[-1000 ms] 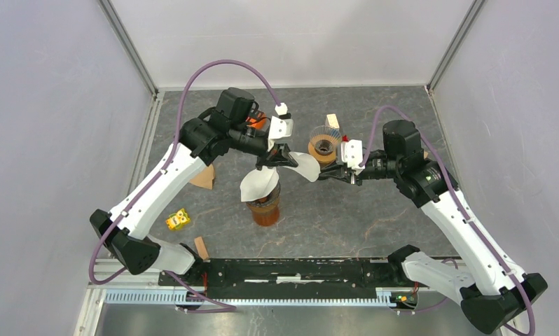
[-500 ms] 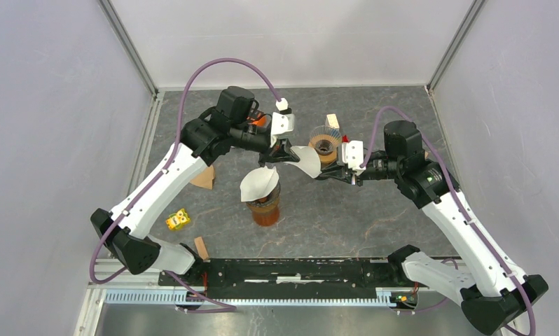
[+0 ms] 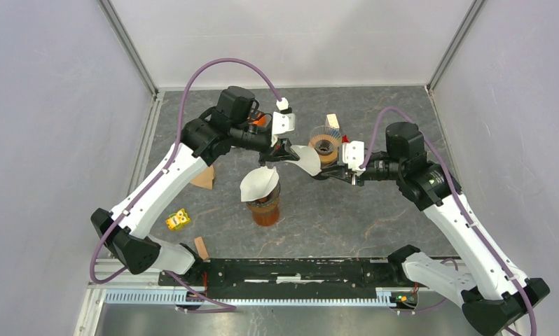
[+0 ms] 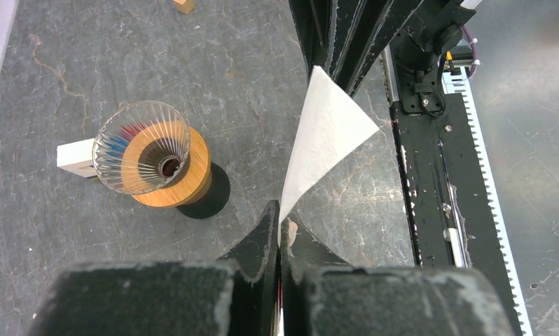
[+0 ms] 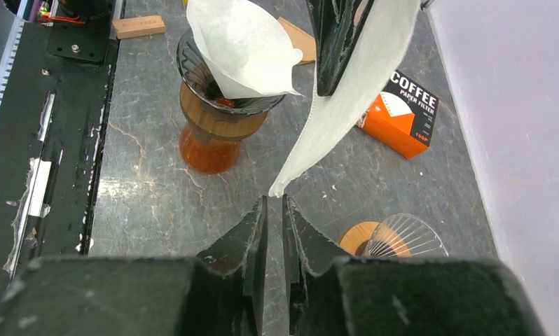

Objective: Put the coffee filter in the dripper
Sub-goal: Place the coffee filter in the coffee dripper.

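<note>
My left gripper (image 3: 285, 155) is shut on one corner of a white paper coffee filter (image 3: 307, 161), holding it in the air; its shut jaws (image 4: 281, 218) and the filter (image 4: 329, 133) show in the left wrist view. A glass dripper (image 3: 323, 145) on a wooden ring stands on the table just behind the filter, empty, also in the left wrist view (image 4: 150, 150). My right gripper (image 3: 323, 174) is at the filter's other end. Its jaws (image 5: 274, 204) stand a narrow gap apart, with the filter's (image 5: 354, 91) tip just beyond the fingertips, not between them.
A second white filter (image 3: 259, 183) sits in a dark dripper on an orange carafe (image 3: 265, 211). An orange coffee filter box (image 5: 403, 115) lies behind the left arm. Small wooden blocks (image 3: 333, 121) (image 3: 202, 247), a wooden wedge (image 3: 205, 176) and a yellow toy (image 3: 178, 220) lie around.
The left gripper has moved the filter slightly back. The right gripper has drawn back a little from the filter's tip.
</note>
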Available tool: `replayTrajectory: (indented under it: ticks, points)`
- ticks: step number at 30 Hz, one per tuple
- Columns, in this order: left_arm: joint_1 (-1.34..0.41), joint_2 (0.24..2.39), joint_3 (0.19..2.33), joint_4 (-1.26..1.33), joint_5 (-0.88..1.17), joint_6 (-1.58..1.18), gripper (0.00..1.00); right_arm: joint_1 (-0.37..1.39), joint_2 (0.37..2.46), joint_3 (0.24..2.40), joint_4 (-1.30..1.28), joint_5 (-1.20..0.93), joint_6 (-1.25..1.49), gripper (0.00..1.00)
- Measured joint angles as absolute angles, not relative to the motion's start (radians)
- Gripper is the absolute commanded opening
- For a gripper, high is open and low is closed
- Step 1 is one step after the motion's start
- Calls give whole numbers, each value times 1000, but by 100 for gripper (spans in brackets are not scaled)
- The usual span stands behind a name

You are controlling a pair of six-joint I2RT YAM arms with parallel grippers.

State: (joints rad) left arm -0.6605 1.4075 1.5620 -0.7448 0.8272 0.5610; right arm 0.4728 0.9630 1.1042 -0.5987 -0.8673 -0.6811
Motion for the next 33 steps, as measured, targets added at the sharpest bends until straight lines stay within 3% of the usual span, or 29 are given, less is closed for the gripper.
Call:
replayTrajectory:
  ticks: [33]
  points:
    - [-661, 1428, 1547, -723, 814, 554, 2, 473, 970, 1085, -577, -896, -656, 28]
